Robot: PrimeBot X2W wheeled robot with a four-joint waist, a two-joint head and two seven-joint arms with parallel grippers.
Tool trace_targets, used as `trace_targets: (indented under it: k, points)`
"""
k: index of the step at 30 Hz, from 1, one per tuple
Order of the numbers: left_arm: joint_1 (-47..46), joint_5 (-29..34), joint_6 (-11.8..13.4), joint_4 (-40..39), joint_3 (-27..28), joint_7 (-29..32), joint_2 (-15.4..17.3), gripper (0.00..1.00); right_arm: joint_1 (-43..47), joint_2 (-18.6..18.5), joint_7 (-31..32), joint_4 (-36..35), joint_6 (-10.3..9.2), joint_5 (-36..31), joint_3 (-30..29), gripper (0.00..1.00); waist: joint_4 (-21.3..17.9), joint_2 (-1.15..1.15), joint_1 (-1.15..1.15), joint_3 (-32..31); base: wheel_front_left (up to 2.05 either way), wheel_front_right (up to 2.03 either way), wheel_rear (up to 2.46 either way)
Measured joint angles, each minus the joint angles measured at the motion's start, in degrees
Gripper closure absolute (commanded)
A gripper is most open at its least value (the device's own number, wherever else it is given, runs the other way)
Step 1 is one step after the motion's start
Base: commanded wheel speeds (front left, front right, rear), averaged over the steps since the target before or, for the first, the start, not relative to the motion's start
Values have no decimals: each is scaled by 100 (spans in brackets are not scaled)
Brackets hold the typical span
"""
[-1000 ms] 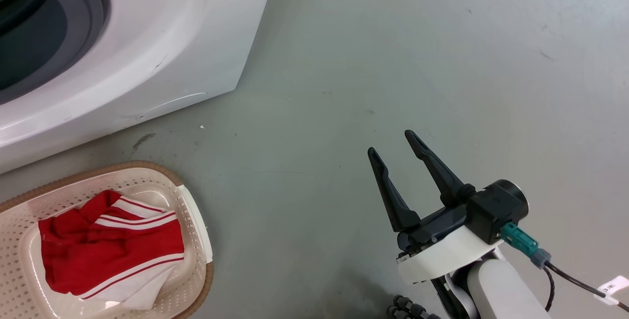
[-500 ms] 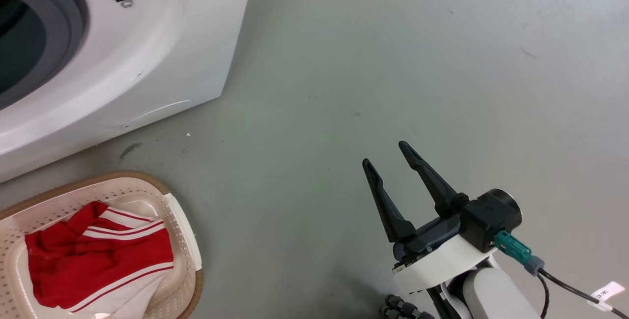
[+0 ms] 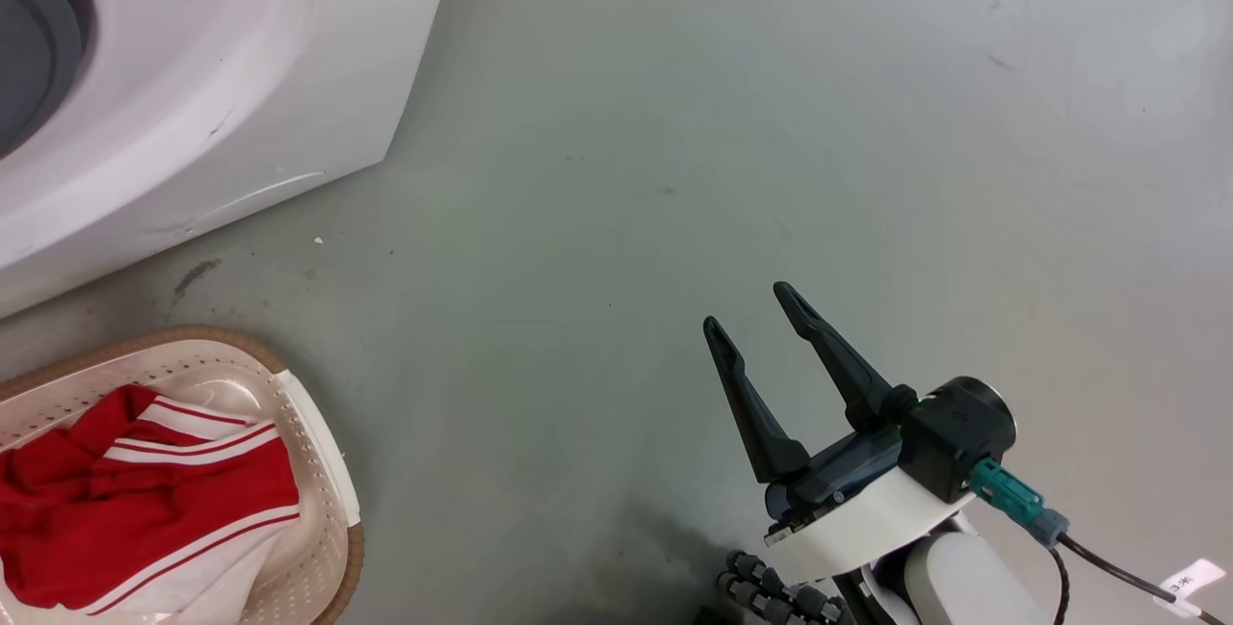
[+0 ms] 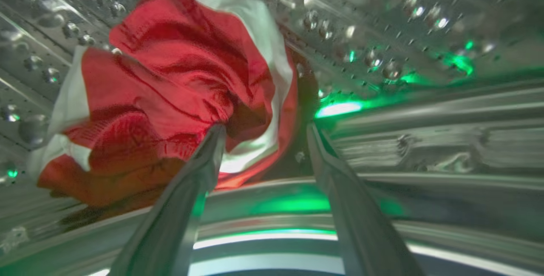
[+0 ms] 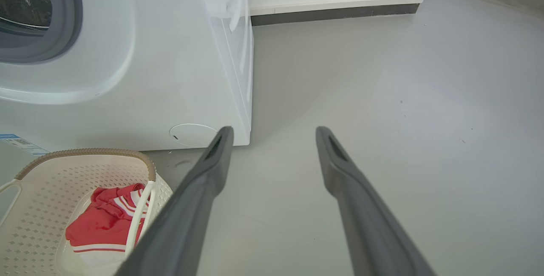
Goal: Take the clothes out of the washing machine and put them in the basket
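The white washing machine (image 3: 222, 95) stands at the head view's upper left, its grey gasket (image 5: 63, 25) round the porthole. Inside the steel drum (image 4: 382, 33), a crumpled red and white garment (image 4: 170, 84) lies against the perforated wall. My left gripper (image 4: 263, 129) is open in the drum, its left finger touching the cloth's lower edge. The cream basket (image 3: 318, 471) with its brown rim sits on the floor at lower left and holds another red garment with white stripes (image 3: 144, 500). My right gripper (image 3: 747, 307) hangs open over bare floor, right of the basket.
Grey concrete floor (image 3: 771, 124) spreads to the right of the machine. A white wall with a dark skirting strip (image 5: 335, 10) runs behind it. A cable with a teal plug (image 3: 1011, 495) trails from my right wrist.
The head camera has swung right, so washer and basket slide left in its view. The right gripper stays open at about the same place.
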Motion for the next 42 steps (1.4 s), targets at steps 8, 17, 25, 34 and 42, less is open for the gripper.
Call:
trace_targets:
  k: [8,17,25,34,42]
  points:
    - [-64,283,220,-435,-338,709,154,0,98,1,1,-102,0,56,-78,0,-1,0,0,228,0,0,0]
    - [-204,508,233,-495,-505,611,252,0,176,1,1,-209,-1,90,-97,0,1,0,0,487,2,2,2]
    - [-366,556,121,-73,-482,101,350,0,197,1,1,-318,0,54,1,0,23,0,0,688,10,10,10]
    - [-519,594,-27,353,-468,-592,356,100,200,1,1,-374,-1,54,48,0,35,0,0,751,3,3,3]
    - [-647,737,-20,603,-486,-1266,336,100,153,1,0,-323,-1,78,97,0,22,0,0,669,0,0,0]
